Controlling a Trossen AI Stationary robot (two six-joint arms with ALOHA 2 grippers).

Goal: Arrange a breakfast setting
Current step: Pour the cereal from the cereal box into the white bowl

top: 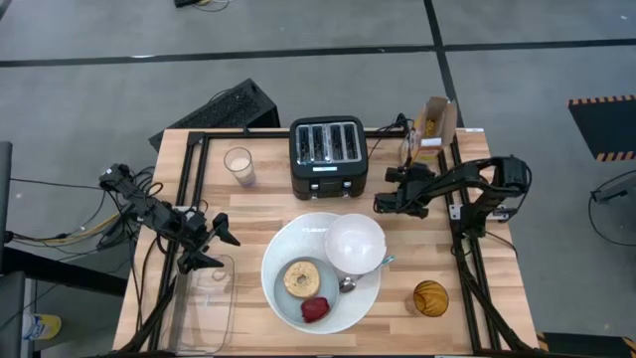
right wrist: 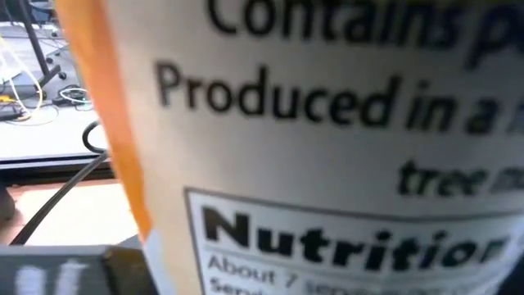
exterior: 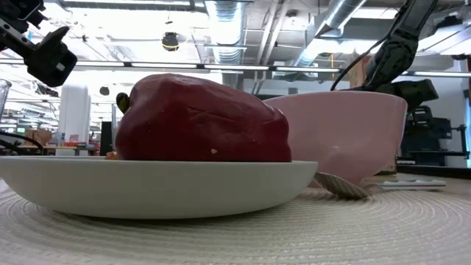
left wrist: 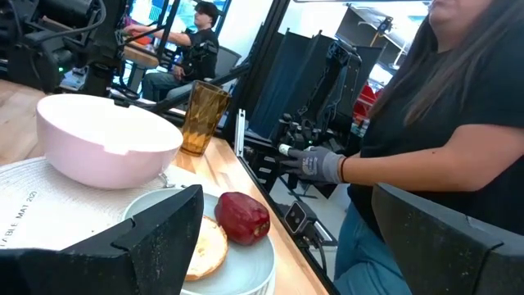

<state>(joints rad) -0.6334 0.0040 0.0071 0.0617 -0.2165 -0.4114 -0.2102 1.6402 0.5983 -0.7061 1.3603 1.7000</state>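
Note:
A large round white placemat (top: 288,234) lies at the table's near middle. On it stand a pale pink bowl (top: 355,244) and a small blue-grey plate (top: 343,310). The small plate carries a tan bagel (top: 301,278) and a red food piece (top: 314,309). A blue-handled spoon (top: 350,282) lies beside the bowl, its bowl end on the small plate's rim. My left gripper (top: 217,242) hangs open and empty to the left of the plate. My right gripper (top: 409,159) is right at an open-topped cereal box (top: 434,121) at the far right. The box's label (right wrist: 327,164) fills the right wrist view.
A black four-slot toaster (top: 328,154) and a glass of milk (top: 238,164) stand at the far side. An amber cup (top: 430,297) stands near right. A clear tray (top: 204,303) lies near left. A person's gloved hand (left wrist: 315,164) is beyond the table's edge.

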